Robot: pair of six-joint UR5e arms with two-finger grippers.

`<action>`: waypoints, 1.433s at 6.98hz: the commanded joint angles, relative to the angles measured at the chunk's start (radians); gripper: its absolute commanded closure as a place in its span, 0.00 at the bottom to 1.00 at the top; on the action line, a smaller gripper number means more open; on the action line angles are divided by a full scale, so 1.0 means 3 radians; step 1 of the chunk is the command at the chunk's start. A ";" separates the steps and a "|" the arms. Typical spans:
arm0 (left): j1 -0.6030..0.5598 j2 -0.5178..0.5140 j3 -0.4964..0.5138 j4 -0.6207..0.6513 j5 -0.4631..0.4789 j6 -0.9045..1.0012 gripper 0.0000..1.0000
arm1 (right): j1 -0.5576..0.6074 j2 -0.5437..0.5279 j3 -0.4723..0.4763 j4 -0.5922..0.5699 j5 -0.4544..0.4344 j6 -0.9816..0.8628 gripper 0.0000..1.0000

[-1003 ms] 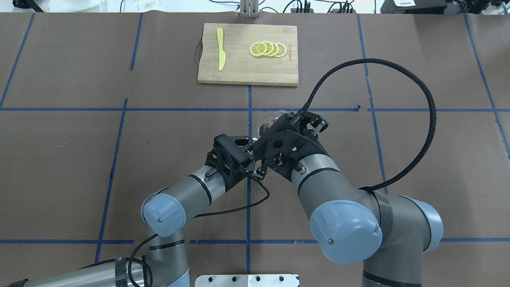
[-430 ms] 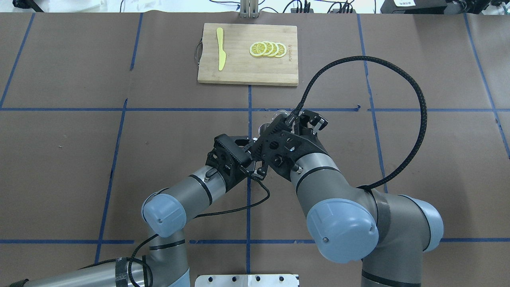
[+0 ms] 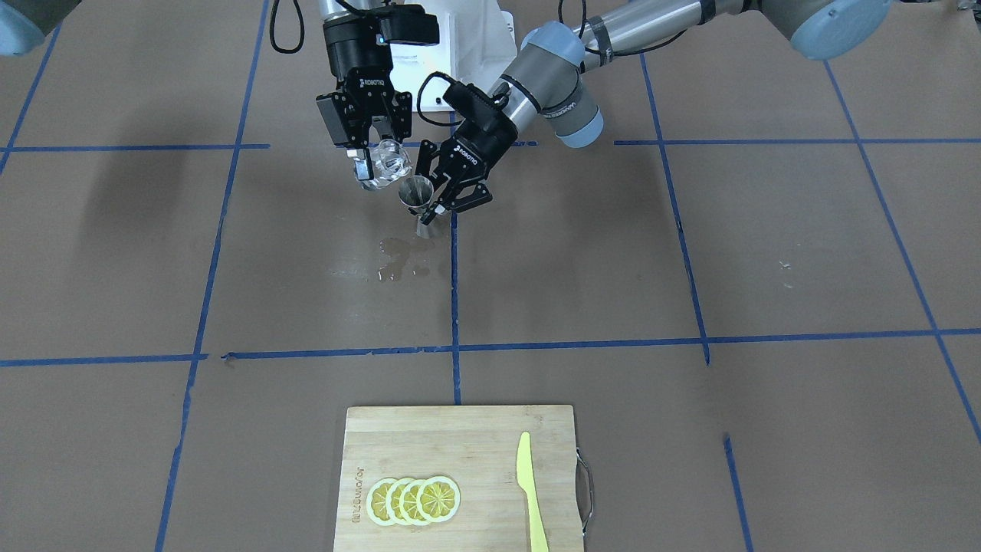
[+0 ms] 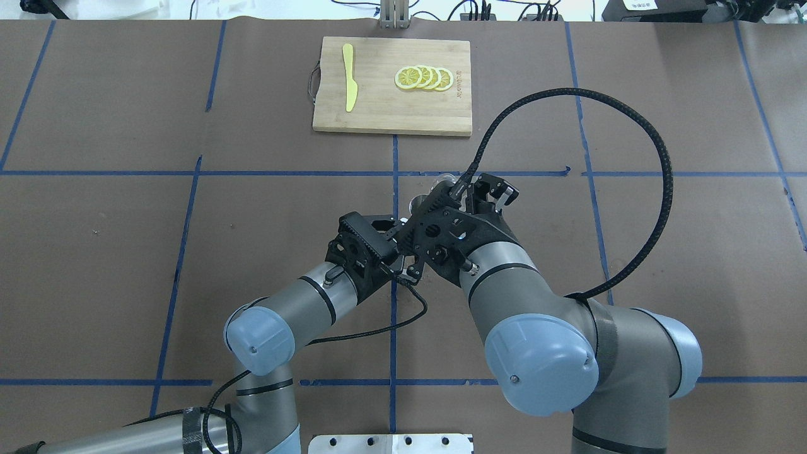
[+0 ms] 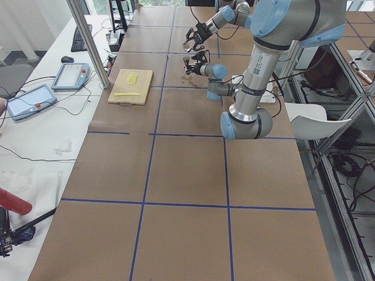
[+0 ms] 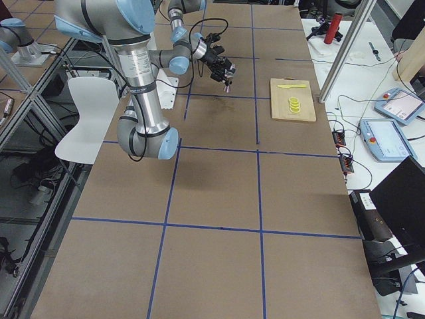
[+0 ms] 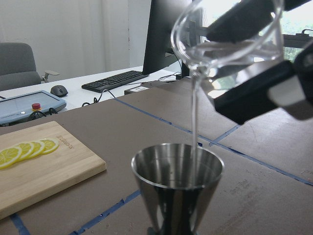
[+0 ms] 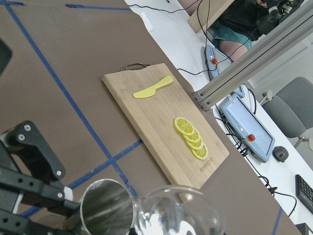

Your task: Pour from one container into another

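The clear glass cup [image 3: 391,170] is tipped over the steel jigger [image 3: 415,192], with my right gripper [image 3: 377,162] shut on it. In the left wrist view a thin stream of water [image 7: 194,117] runs from the glass cup [image 7: 225,29] into the jigger [image 7: 176,181], and a dark finger [image 7: 254,93] of the right gripper presses on the glass. My left gripper [image 3: 437,205] is shut around the jigger's waist, and the jigger is held upright above the table near a blue tape line. The right wrist view looks down on the jigger's rim [image 8: 105,210] and the glass [image 8: 171,218].
A wet patch [image 3: 402,259] lies on the brown table cover just in front of the jigger. Farther away, a bamboo cutting board [image 3: 460,437] carries several lemon slices [image 3: 414,500] and a yellow plastic knife [image 3: 529,491]. The right arm's black cable [image 4: 630,126] loops high.
The right wrist has turned slightly, tipping the glass a little more, and its cable loop has shifted left. The left arm and the jigger have stayed where they were.
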 commanded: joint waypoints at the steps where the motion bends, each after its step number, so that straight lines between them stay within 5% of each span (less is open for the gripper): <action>1: 0.0000 -0.0014 0.0000 0.0000 0.0000 0.0000 1.00 | 0.0002 0.0004 0.0005 -0.0031 -0.0001 -0.0073 0.78; 10: 0.0026 -0.0019 0.0005 0.0000 0.0000 0.0000 1.00 | 0.0022 -0.0001 0.0005 -0.0047 -0.0021 -0.0339 0.78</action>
